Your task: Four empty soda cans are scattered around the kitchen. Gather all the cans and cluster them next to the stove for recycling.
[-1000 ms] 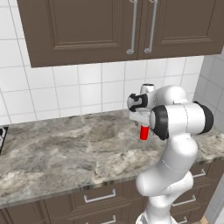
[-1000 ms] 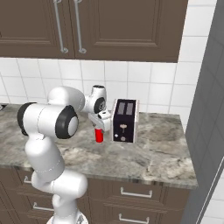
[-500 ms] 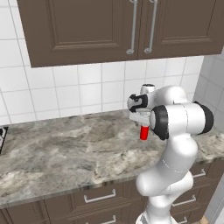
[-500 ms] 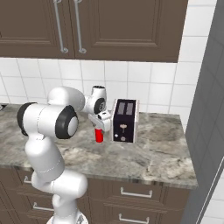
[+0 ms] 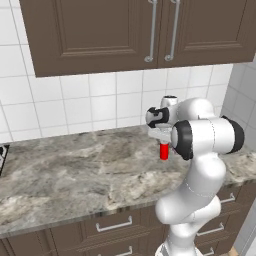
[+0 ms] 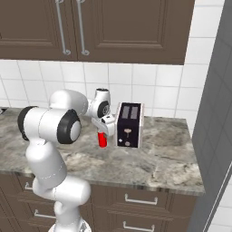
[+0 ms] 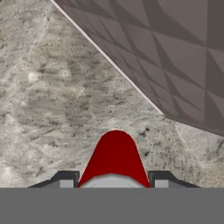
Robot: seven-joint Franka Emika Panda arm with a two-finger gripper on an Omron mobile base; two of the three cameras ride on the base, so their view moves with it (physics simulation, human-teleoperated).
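Little is changed in the arm's pose since the earlier frames, but the two-finger gripper is now drawn in against the bright red cylindrical soda can, which stands in the same place on the counter as before.

In the left base view, the white arm is seen rising from the lower right, its hand pointed down over the grey marbled stone counter. The bright red can is seen upright directly below the hand, partly covered by it, near the tiled back wall. The edge of the flat black gas stove is glimpsed at the far left, well apart from the can.

In the right base view, the can is shown under the gripper, just beside a boxy dark toaster with two slots on top (the two do not appear to touch). Dark brown wooden cabinets are hung above.

In the hand view, the can's red body is framed between the two dark finger tips, which are closed against its sides. The marbled counter is seen beneath, and the toaster's dark side is seen at the upper right.
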